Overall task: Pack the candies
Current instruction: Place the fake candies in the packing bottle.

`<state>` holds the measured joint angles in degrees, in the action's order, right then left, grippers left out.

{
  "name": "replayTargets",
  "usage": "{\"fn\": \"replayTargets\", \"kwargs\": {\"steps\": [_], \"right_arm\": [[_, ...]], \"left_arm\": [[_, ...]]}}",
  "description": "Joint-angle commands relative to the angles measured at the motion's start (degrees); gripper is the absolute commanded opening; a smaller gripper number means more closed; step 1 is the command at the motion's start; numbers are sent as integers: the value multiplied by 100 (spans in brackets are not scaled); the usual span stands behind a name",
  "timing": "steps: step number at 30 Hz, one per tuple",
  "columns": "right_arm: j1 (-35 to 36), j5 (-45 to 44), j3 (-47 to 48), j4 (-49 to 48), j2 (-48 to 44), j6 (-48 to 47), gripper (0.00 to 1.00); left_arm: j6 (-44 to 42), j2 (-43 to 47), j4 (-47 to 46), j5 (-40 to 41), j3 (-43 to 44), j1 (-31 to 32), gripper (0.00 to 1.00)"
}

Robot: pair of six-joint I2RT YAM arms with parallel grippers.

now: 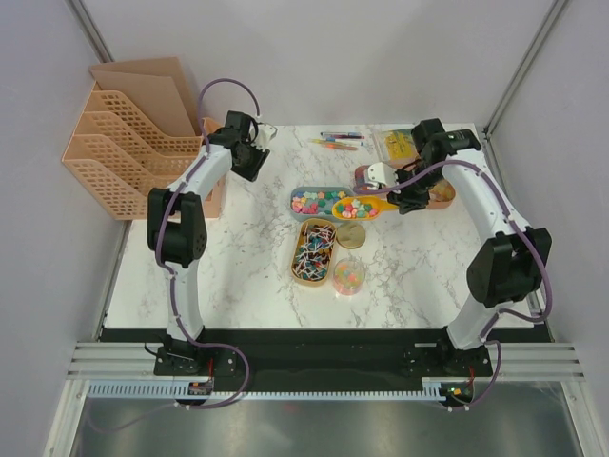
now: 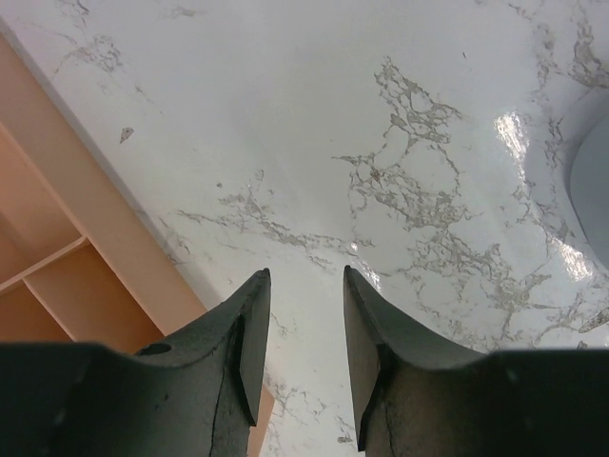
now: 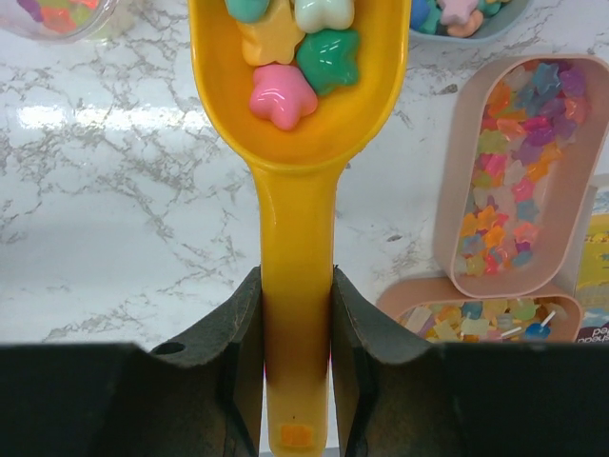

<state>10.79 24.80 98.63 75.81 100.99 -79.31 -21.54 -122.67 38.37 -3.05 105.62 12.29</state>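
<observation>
Gripper on the right (image 3: 295,286) is clenched on the handle of the yellow scoop (image 3: 295,143), which carries a load of star-shaped candies (image 3: 282,97) above the desk (image 3: 114,209). Gripper on the left (image 2: 304,276) hangs released and empty over bare marble. Packing looks partway done: the small clear cup (image 1: 336,277) holds some candies, while the blue-grey tray (image 1: 294,201) and tan tray (image 1: 294,257) are well stocked, so more scoopfuls seem needed.
</observation>
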Motion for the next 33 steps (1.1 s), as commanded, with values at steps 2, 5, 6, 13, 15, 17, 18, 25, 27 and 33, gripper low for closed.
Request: {"fn": "replayTargets", "kwargs": {"steps": [2, 5, 6, 13, 15, 17, 18, 25, 27, 33], "right_arm": [[63, -150, -466, 689, -624, -550, 0], [108, -449, -809, 663, -852, -744, 0], [143, -597, -880, 654, -896, -753, 1], [547, -1266, -1162, 593, -1169, -814, 0], [714, -1442, -1240, 584, -1213, -823, 0], [836, -1653, -1328, 531, -1301, -832, 0], [881, -1723, -1364, 531, -1327, -849, 0], [1110, -2137, -1689, 505, -1600, -928, 1], [1206, -2347, -1864, 435, -1696, -937, 0], [1513, -2804, -2111, 224, -1785, -754, 0]], "left_arm": [[-26, 7, -233, -47, 169, -8, 43], [1, -29, -277, -3, 195, -8, 43], [9, -29, -286, 6, 204, -8, 43], [106, -73, -365, 269, 327, -8, 45], [97, -81, -357, 279, 327, -8, 51], [80, -99, -357, 444, 301, -8, 60], [88, -99, -357, 489, 292, -8, 63], [229, -178, -365, 525, 257, -34, 78], [282, -187, -400, 525, 248, -34, 80], [352, -213, -471, 533, 222, -43, 100]]}}
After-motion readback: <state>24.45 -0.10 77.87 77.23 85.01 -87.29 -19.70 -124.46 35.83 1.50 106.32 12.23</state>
